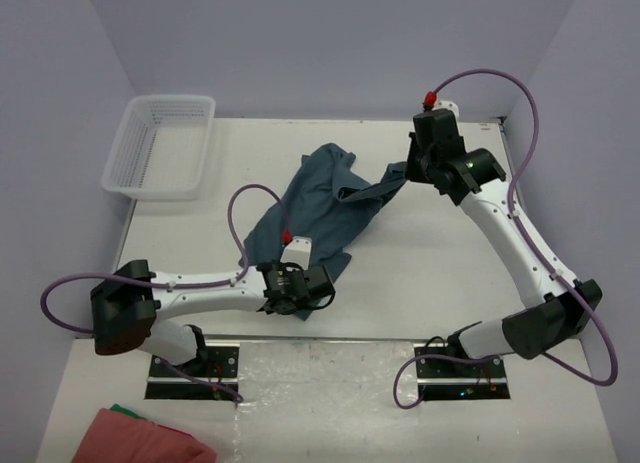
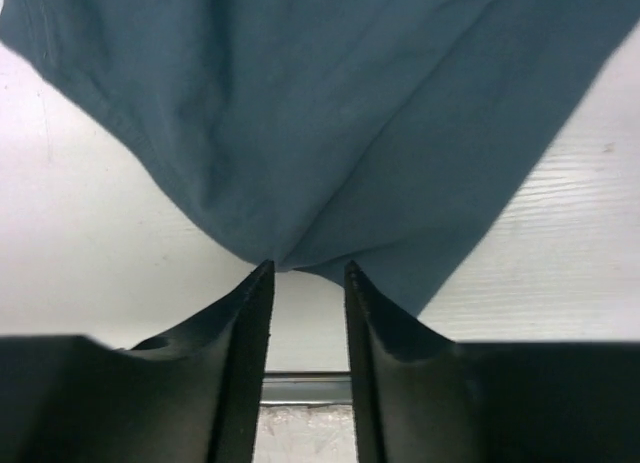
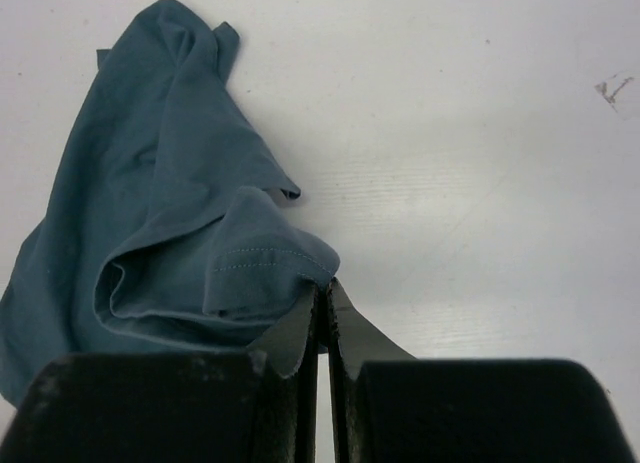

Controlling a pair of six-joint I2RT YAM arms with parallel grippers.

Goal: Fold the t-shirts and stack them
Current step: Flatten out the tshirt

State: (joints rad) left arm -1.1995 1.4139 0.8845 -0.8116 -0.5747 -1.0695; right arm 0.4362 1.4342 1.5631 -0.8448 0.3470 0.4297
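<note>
Overhead, a white basket sits at about ten o'clock on the table, and a pink-red cloth lies off at seven o'clock by the near edge, apart from the work.

The left gripper is at the six o'clock edge of the t-shirt. Its jaws stand narrowly apart with bare table showing between them. A fold of the hem sits right at the tips, but nothing shows it clamped.

The dark teal shirt is crumpled at the table's centre, bunched and twisted rather than flat.

At its three o'clock side the right gripper is pinched closed on a stitched hem edge, and the cloth rises toward it.

The step in hand looks like taking two holds so the shirt can be spread before folding. To do it well, the left jaws likely need to go a little further onto the hem before closing, so they catch cloth rather than slip off the fold. Ideally they take one layer only — a doubled pinch could keep the twist in. The two arms should then draw apart evenly, toward nine and three o'clock, to pull the fabric flat.
</note>
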